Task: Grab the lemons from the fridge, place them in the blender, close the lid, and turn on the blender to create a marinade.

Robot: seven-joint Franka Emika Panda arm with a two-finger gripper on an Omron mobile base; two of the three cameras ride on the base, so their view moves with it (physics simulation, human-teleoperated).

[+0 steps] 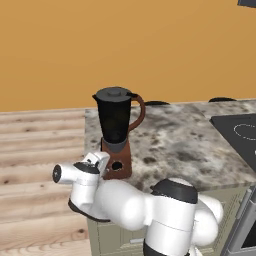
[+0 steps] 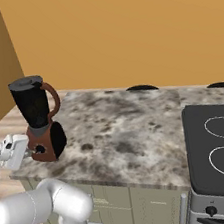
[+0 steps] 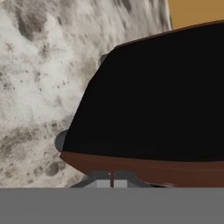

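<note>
firstly, left base view: the blender (image 1: 117, 132) stands upright at the near left corner of the speckled stone counter (image 1: 190, 145), black jar on brown base, with the lid (image 1: 115, 93) seated on the jar's top. the gripper (image 1: 111, 167) is low at the counter edge, directly in front of the brown base, its tip at the round black knob (image 1: 116, 165); the fingers are largely hidden behind the white hand, so contact with the knob cannot be confirmed from this side. the jar is opaque black and its contents cannot be seen. a dark stove top (image 1: 240, 132) lies at the right end of the counter, well apart from the blender. right base view: the blender (image 2: 39, 121) sits at the left end of the counter (image 2: 132, 131), handle toward the stove, lid (image 2: 25, 82) in place; the gripper (image 2: 32, 151) reaches in from the left edge and meets the front of the base at the knob (image 2: 39, 150). the stove top (image 2: 220, 149) with two ring burners lies at the right. hand view: the black side and brown front of the blender's base loom very close ahead, tilted in the picture, with the counter (image 3: 39, 65) behind; the finger tips (image 3: 105, 183) show pressed together at the bottom edge, right against the brown base, with nothing pinched between them.
</note>
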